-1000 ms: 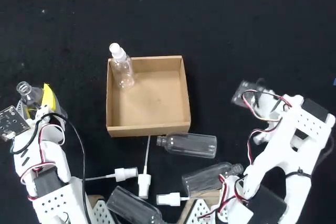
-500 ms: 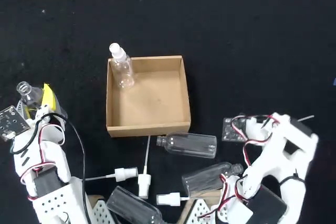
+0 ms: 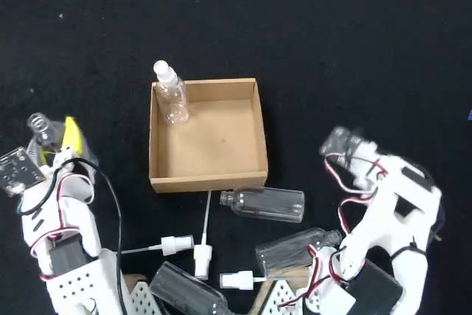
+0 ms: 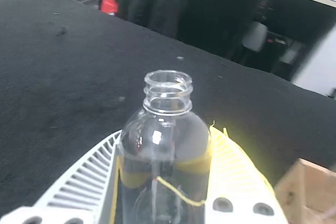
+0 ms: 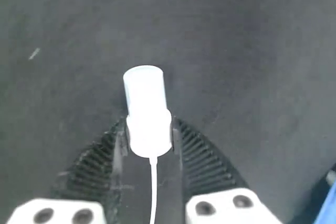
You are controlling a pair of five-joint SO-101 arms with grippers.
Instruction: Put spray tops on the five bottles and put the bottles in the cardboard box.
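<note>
One capped bottle (image 3: 172, 99) is in a corner of the cardboard box (image 3: 210, 180). The left gripper (image 4: 165, 156) is closed around an open bottle (image 4: 167, 116), off to the side of the box. The right gripper (image 5: 148, 129) pinches a spray top (image 5: 145, 98). Three bare bottles (image 3: 267, 204) and three loose tops (image 3: 175, 243) lie on the table (image 3: 346, 49), so most of the job is left.

Capped bottle (image 3: 172, 97) in cardboard box (image 3: 209, 180); uncapped bottles (image 3: 263, 204) outside
</note>
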